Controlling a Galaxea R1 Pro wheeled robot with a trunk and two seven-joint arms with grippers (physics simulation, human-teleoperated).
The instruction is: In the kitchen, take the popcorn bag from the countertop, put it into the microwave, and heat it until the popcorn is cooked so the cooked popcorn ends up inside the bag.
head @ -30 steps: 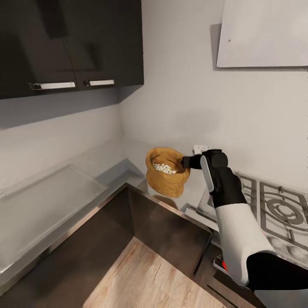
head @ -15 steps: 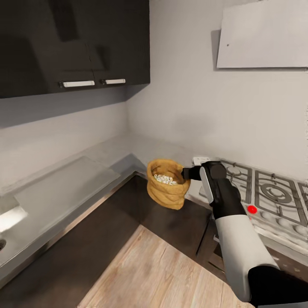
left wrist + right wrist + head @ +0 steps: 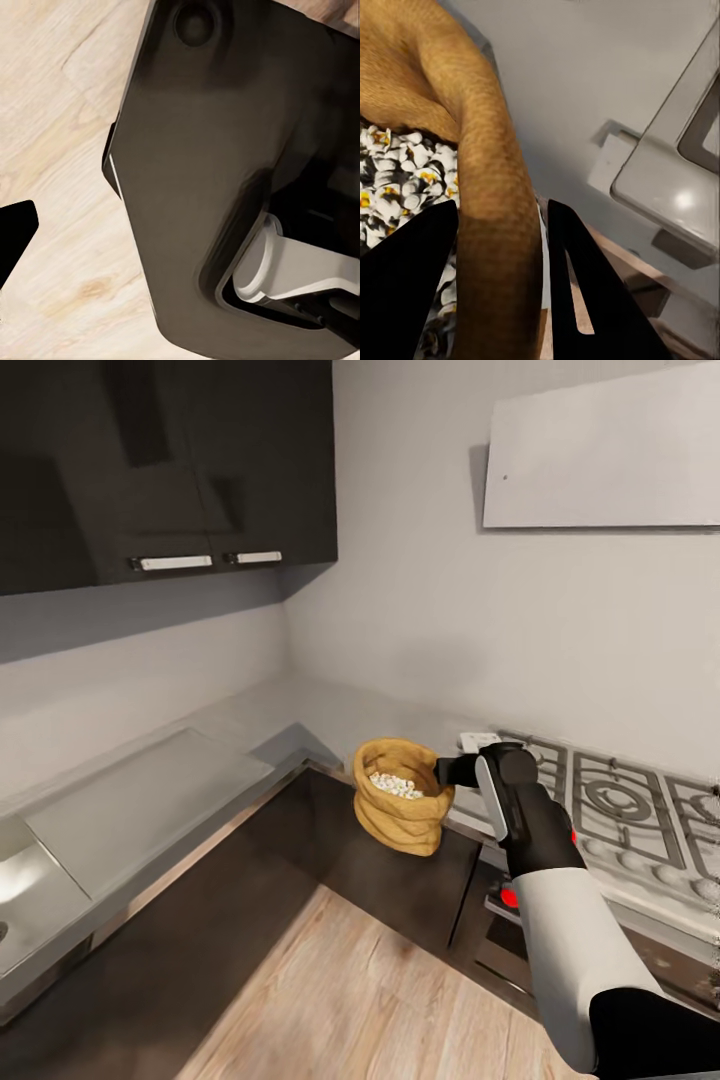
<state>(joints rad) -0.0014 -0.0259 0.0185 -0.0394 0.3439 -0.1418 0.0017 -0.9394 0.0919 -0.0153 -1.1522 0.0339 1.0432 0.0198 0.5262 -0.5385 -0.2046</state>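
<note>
Jaws of the right gripper (image 3: 499, 292) are clenched on the rim of the popcorn bag (image 3: 402, 795), one dark finger inside the mouth over the popcorn (image 3: 398, 785) and the other outside, the tan wall pinched between them. The bag hangs in mid-air at the centre of the head view, in front of the dark cabinet fronts and above the wooden floor (image 3: 380, 1000), off the tabletop (image 3: 150, 790) that runs along the left and back walls. Its mouth faces up and the pale kernels sit heaped inside.

By the look of it the sack is light and soft: the crumpled paper folds where it is squeezed, so a rim pinch holds only while the wall stays between the pads. Tilting it would likely spill the loose kernels, and the rim near the mouth seems the sensible place to hold, with the bag kept upright.

The right arm reaches from the lower right of the frame up toward the centre, forearm raised, wrist level, gripper pointing left. The stove grates (image 3: 610, 800) lie behind it at right. In the left wrist view I cannot tell how the left jaws stand; dark robot body and floor show there.
</note>
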